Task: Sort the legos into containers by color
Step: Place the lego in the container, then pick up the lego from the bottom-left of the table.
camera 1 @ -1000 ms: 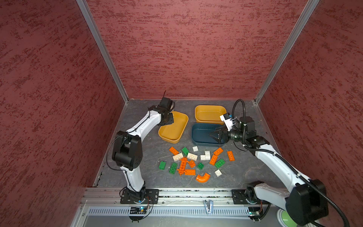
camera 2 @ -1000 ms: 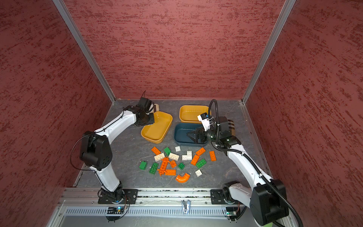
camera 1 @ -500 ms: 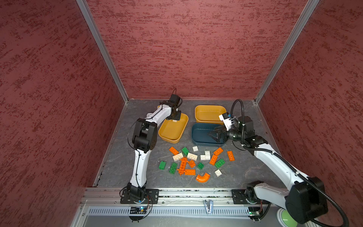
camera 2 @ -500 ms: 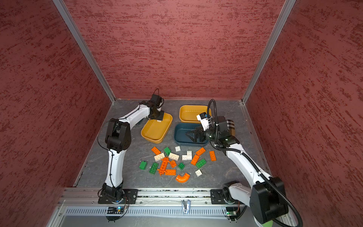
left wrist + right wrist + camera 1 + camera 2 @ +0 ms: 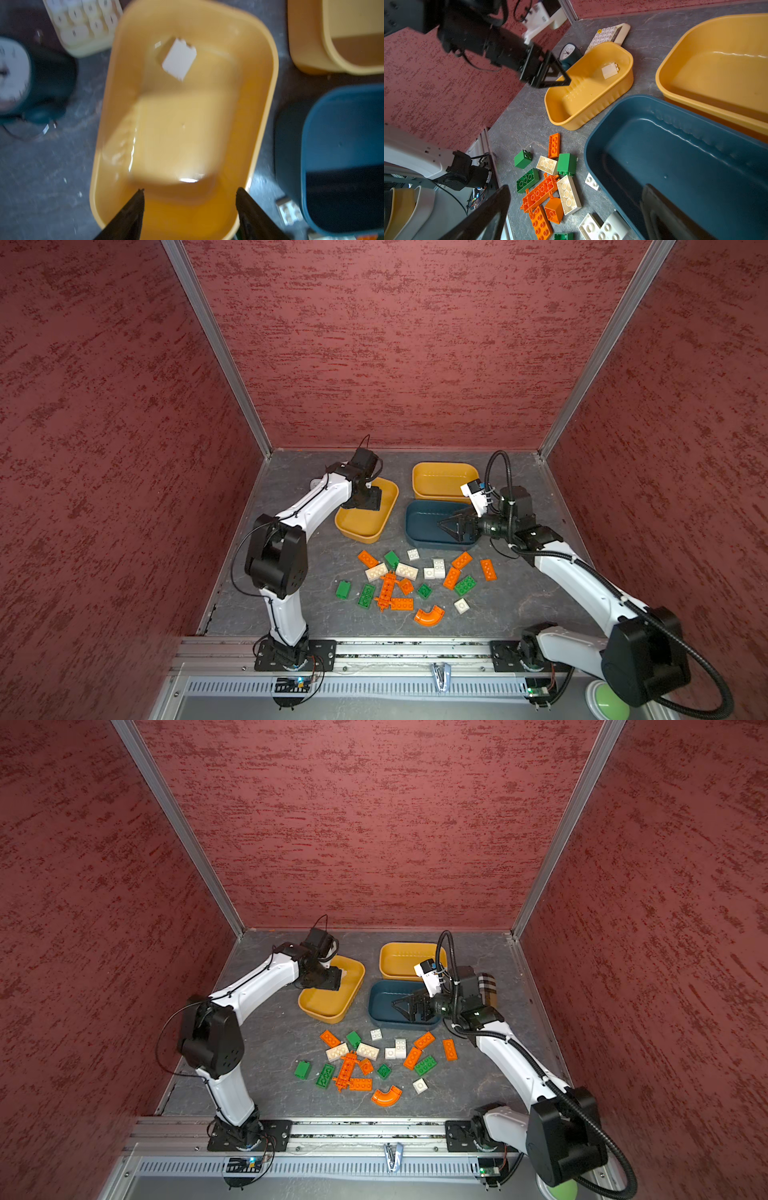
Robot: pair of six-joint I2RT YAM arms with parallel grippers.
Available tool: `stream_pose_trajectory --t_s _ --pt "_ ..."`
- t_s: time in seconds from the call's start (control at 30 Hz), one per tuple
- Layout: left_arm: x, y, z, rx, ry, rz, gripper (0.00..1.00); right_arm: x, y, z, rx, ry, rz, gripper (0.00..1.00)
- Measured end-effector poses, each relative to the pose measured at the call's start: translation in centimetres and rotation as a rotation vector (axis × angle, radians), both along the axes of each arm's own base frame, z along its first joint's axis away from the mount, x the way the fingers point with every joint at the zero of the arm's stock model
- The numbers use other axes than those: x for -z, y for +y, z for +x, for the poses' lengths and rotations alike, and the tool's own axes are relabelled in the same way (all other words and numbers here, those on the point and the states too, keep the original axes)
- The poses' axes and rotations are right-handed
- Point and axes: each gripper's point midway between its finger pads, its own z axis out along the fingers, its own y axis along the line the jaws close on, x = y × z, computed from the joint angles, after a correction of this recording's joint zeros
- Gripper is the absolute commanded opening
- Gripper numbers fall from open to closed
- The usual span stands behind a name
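My left gripper (image 5: 370, 499) hangs open over the far end of the left mustard container (image 5: 365, 526); in the left wrist view its jaws (image 5: 190, 192) hold nothing. One white lego (image 5: 179, 59) is inside that container, also seen from the right wrist (image 5: 610, 70). Open too, my right gripper (image 5: 451, 526) hovers over the teal container (image 5: 419, 531), which has nothing in it. A second mustard container (image 5: 442, 485) stands behind it. Several orange, green and white legos (image 5: 409, 580) lie scattered in front, among them a long orange beam (image 5: 386, 591) and an orange elbow (image 5: 429, 616).
A cream calculator (image 5: 83, 25) and a small dark clock (image 5: 12, 70) sit beyond the left container, near the back left corner. A plaid case (image 5: 486, 986) shows behind my right wrist. Red walls close in three sides; a metal rail (image 5: 415, 649) runs along the front.
My left gripper has gone from shut to open, and the white lego it let go is now in the left mustard container. The right arm has stayed still.
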Motion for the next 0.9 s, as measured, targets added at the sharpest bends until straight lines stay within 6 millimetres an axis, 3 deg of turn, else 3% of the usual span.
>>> stream_pose_trajectory --t_s 0.23,0.4,0.67,0.9 --pt "3.4 2.0 -10.8 -0.079 0.153 0.041 0.71 0.1 0.6 -0.5 -0.039 0.011 0.016 0.99" --pt "5.6 3.1 -16.4 -0.124 0.230 0.073 0.71 0.4 0.9 -0.7 -0.055 0.024 0.016 0.99" --pt "8.7 5.7 -20.2 -0.221 0.289 0.141 0.65 0.6 1.0 -0.9 -0.067 0.025 0.008 0.99" --pt "10.3 5.6 -21.1 -0.223 0.295 0.143 0.44 1.1 0.9 -1.2 -0.070 0.040 -0.005 0.99"
